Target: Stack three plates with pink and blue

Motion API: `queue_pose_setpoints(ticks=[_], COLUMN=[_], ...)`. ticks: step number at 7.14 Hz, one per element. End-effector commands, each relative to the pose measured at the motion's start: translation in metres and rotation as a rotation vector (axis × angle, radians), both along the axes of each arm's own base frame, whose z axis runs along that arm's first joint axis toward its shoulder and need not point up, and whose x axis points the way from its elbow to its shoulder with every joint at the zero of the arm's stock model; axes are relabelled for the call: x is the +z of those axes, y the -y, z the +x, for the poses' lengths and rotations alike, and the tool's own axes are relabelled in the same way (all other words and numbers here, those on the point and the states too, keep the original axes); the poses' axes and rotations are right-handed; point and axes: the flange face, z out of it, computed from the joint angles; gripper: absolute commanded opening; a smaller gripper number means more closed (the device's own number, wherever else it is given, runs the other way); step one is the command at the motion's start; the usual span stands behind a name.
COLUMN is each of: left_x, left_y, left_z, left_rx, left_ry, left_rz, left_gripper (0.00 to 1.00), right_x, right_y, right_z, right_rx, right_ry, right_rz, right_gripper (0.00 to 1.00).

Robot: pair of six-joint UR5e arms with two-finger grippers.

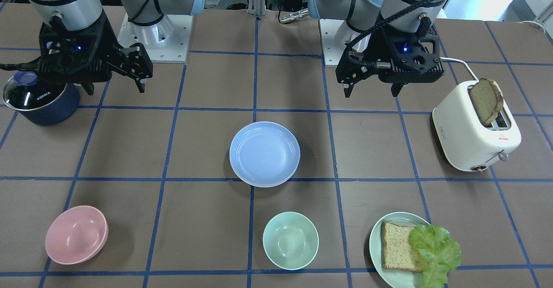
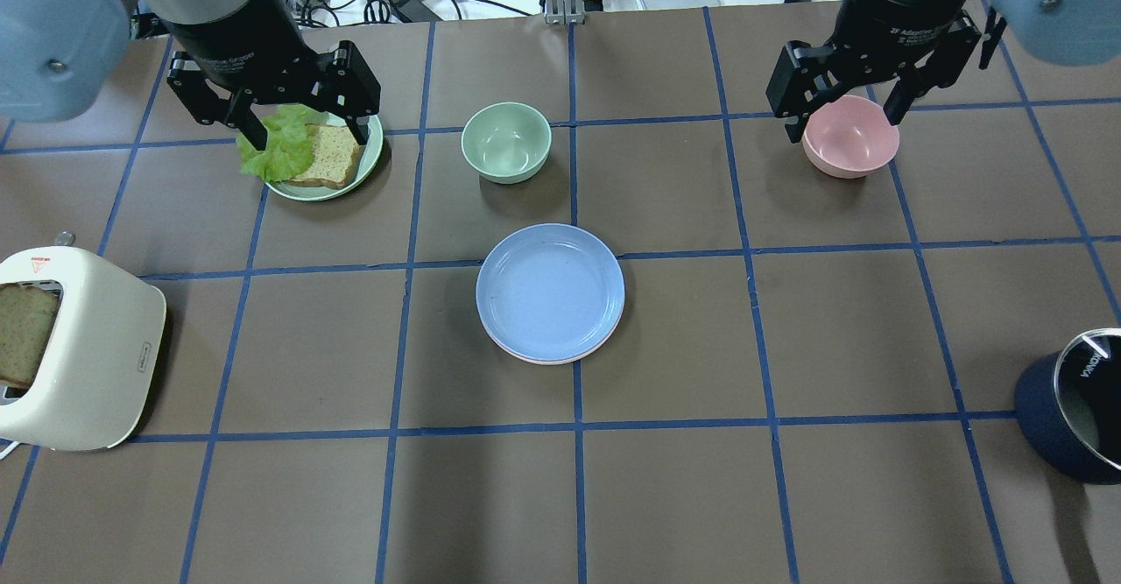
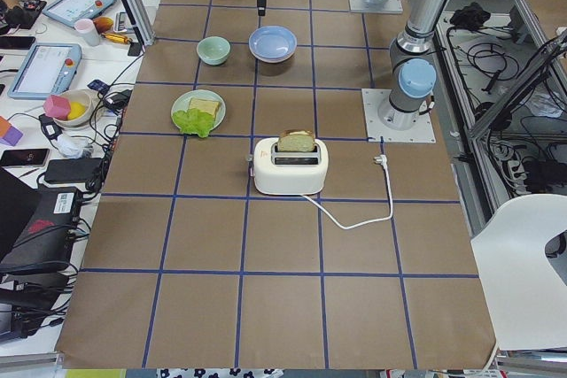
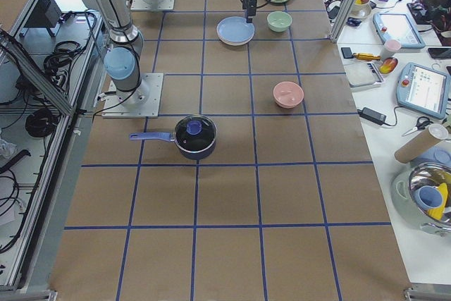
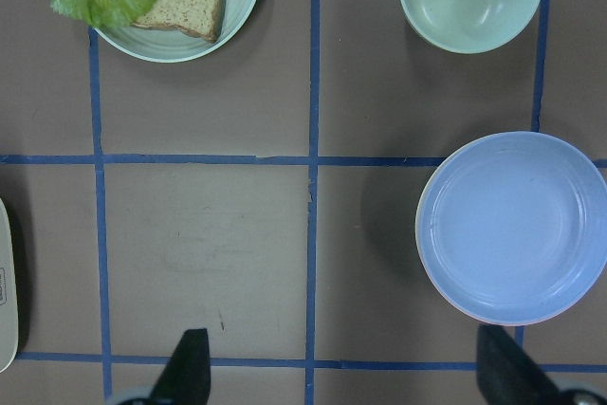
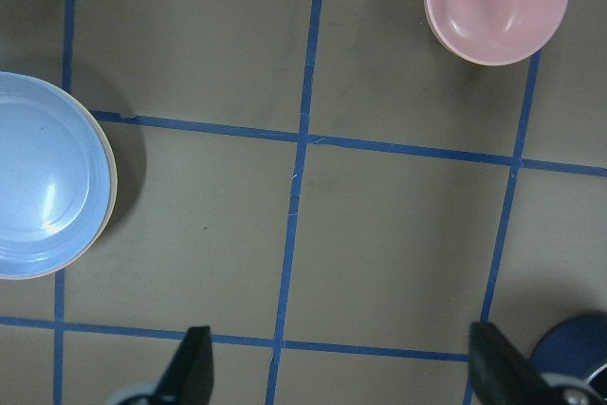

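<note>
Blue plate [image 2: 550, 291]: middle of the table [image 2: 788, 348], lying flat on top of a stack, well apart from both tools.
Pink plate [image 2: 534, 360]: under the blue plate. The overhead and wrist views show only a thin sliver of rim at the near edge, and the front-facing view shows blue alone.
Stack depth: cannot tell whether a third plate lies beneath.
Left tool [image 2: 306, 131]: fingers spread wide, holding nothing, high above the table. The overhead view sets it across the green plate [image 2: 372, 142]. Its wrist view shows that plate far off, with bread and lettuce on it.
Right tool [image 2: 845, 124]: fingers spread wide, holding nothing, high above the table. The overhead view sets it across the pink bowl [image 2: 851, 137]. The front-facing view sets it before the pot [image 4: 195, 137].
Mint bowl [image 2: 506, 142]: far of the stack.
Toaster [image 1: 475, 137]: left end, with a bread slice upright in its slot.
Pot handle: seen whole only in the right side view.
</note>
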Motion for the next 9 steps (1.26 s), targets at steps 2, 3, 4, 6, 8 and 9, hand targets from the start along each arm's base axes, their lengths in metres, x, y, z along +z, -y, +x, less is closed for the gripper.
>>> queue_pose_setpoints(ticks=[2, 3, 4, 6, 8, 9], left_x=[0.0, 0.0008, 0.0008, 0.0, -0.0007, -0.0007], left_y=[0.0, -0.0005, -0.0005, 0.0, -0.0001, 0.0001], left_z=[0.0, 0.0003, 0.0005, 0.0, -0.0001, 0.0005], left_rx=[0.001, -0.002, -0.002, -0.001, -0.001, 0.002], left_ry=[0.0, 0.003, 0.005, 0.0, -0.001, -0.003], left_rz=[0.0, -0.002, -0.002, 0.0, 0.002, 0.002], left_gripper=[1.0, 1.0, 1.0, 1.0, 1.0, 1.0], right_x=[0.0105, 0.0112, 0.0133, 0.0144, 0.0159, 0.0151], right_y=[-0.0152, -0.0162, -0.0181, -0.0203, -0.0214, -0.0209], right_z=[0.006, 0.0078, 0.0108, 0.0111, 0.0109, 0.0111], right_rx=[-0.002, -0.003, -0.007, -0.005, -0.005, -0.004], right_ry=[0.031, 0.034, 0.064, 0.068, 0.066, 0.068], right_rz=[0.006, 0.004, 0.002, 0.004, 0.0, 0.002], right_gripper=[0.95, 0.96, 0.96, 0.95, 0.95, 0.95])
